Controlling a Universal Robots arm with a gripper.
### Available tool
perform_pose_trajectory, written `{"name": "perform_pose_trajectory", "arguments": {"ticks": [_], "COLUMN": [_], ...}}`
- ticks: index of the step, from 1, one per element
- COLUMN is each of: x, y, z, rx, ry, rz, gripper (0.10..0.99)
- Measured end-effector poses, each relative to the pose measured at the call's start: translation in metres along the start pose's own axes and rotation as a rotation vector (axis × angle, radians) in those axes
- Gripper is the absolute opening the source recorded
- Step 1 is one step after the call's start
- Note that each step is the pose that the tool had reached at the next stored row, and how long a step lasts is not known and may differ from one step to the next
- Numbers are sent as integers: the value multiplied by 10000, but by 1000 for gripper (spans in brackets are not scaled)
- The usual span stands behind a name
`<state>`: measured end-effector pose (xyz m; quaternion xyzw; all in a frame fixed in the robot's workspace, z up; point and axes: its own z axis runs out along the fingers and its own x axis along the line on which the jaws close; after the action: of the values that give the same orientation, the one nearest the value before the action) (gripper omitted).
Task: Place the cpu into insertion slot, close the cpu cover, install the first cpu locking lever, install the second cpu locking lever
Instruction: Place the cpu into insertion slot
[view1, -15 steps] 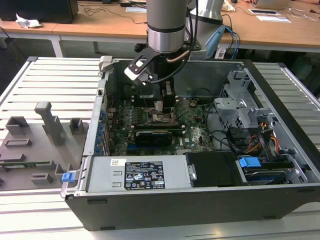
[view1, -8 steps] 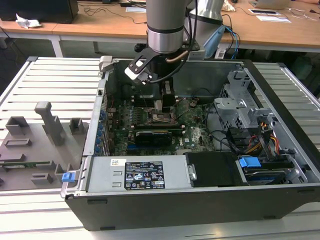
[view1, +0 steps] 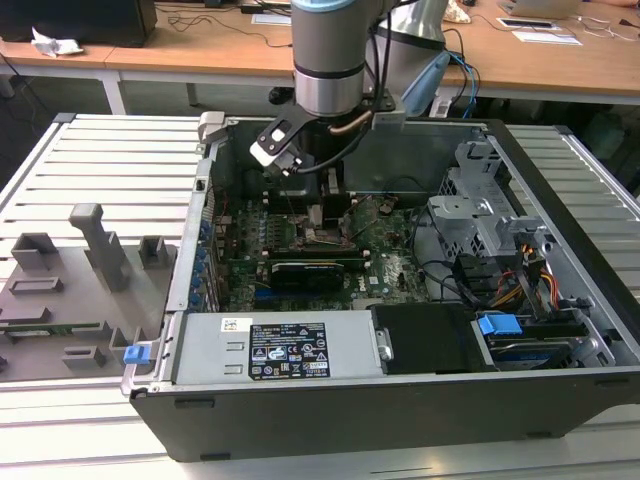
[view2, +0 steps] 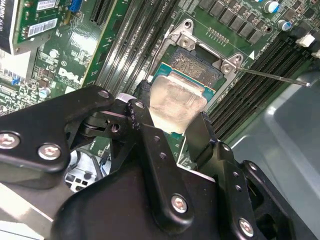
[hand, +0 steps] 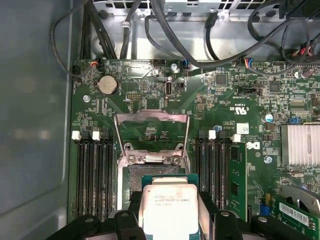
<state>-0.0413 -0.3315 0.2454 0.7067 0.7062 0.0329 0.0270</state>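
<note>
Clamped shut on the cpu (hand: 170, 210) with the tool (view2: 173, 111), hovering just over the open insertion slot (view2: 192, 62), not yet seated, with cpu cover (hand: 151, 118) raised, closing and both locking levers (view2: 272, 76) left.

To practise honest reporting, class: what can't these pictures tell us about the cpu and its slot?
cpu underside: both wrist views, faces away.
insertion slot near part: first wrist view, cpu covers it.
cpu near edge: first wrist view, cut off by picture edge.
</note>
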Motion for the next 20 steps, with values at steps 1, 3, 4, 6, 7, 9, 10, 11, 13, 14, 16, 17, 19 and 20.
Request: {"name": "perform_pose_trajectory", "arguments": {"ticks": [1,3,4,6,7,9,10,11,13,14,16,17,19,20], "x": [0,0,-1,-1,-1,0,0,1,7,11,16,18,22,23], "y": [-1,-2,-3,-4,-5,-7,-8,-11,-15,-16,-18,-19,-20,-21], "z": [16,28,35,41,47,56,64,72,117,136,161,170,179,183], "rx": [-1,-1,-1,-1,-1,-2,-2,-2,-1,-1,-2,-2,0,0], "ry": [-1,-1,-1,-1,-2,0,-1,-1,-1,-1,0,-1,-2,-2], "rz": [-1,-1,0,-1,-1,0,0,1,0,0,0,0,-1,0], "gripper": [525,525,525,525,525,525,525,525,525,525,525,525,525,525]}}
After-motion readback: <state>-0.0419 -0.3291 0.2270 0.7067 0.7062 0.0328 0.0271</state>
